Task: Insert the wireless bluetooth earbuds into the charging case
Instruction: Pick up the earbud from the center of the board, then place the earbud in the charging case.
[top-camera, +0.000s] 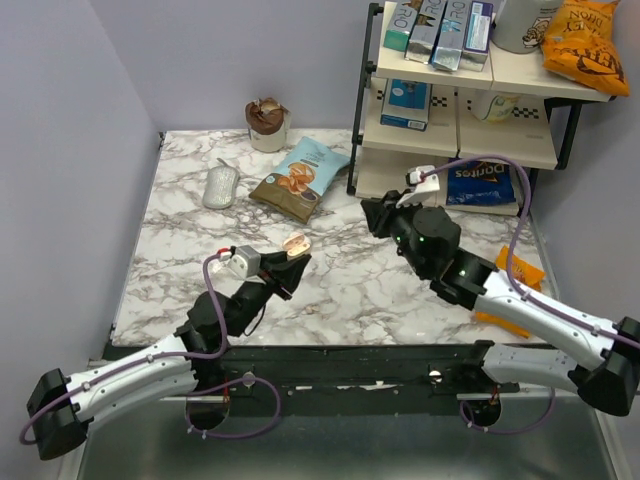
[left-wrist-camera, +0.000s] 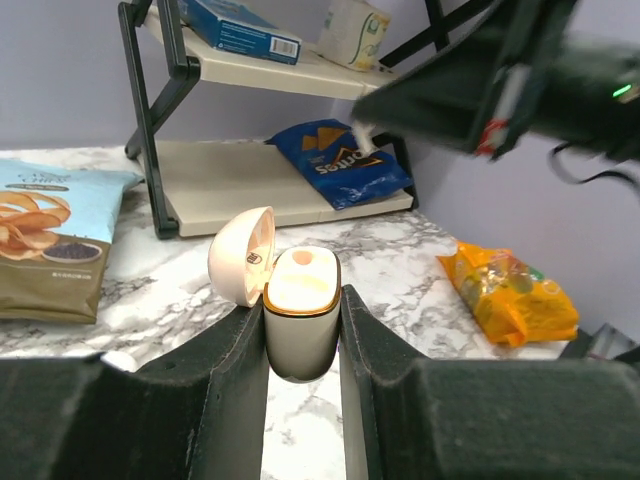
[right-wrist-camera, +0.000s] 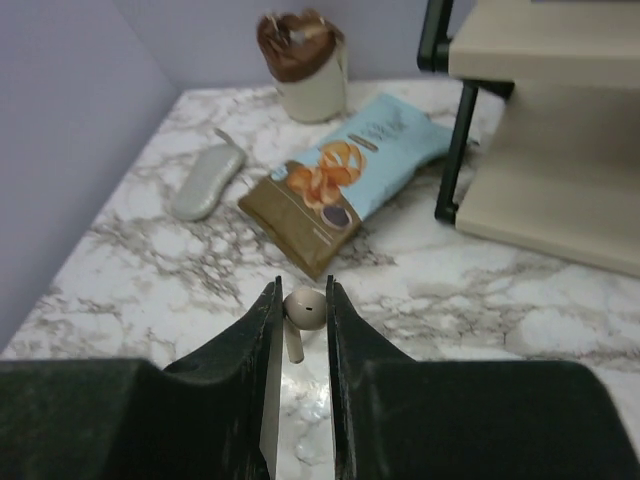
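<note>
**Left gripper (left-wrist-camera: 303, 300) clamps the open charging case (left-wrist-camera: 300, 335) upright, and the right gripper (right-wrist-camera: 301, 295) pinches one earbud (right-wrist-camera: 304, 311) over the marble table (top-camera: 180, 240).**

The left fingers press both sides of the white case, whose hinged lid (left-wrist-camera: 242, 255) is tipped back to the left in the left wrist view. The right fingers stand narrow, closed on the whitish earbud's rounded head, with its stem pointing down. The two grippers hang apart, the left toward the table's front and the right nearer the shelf rack (top-camera: 470, 100). Beyond them lie a blue-and-brown snack bag (right-wrist-camera: 340, 180) and, to its left, a grey oval object (right-wrist-camera: 205, 182). A cup (right-wrist-camera: 308, 85) holding something brown stands by the back wall. A blue Doritos bag (left-wrist-camera: 340, 160) sits on the rack's lowest shelf. An orange snack packet (left-wrist-camera: 510, 290) lies at the table's right edge.
</note>
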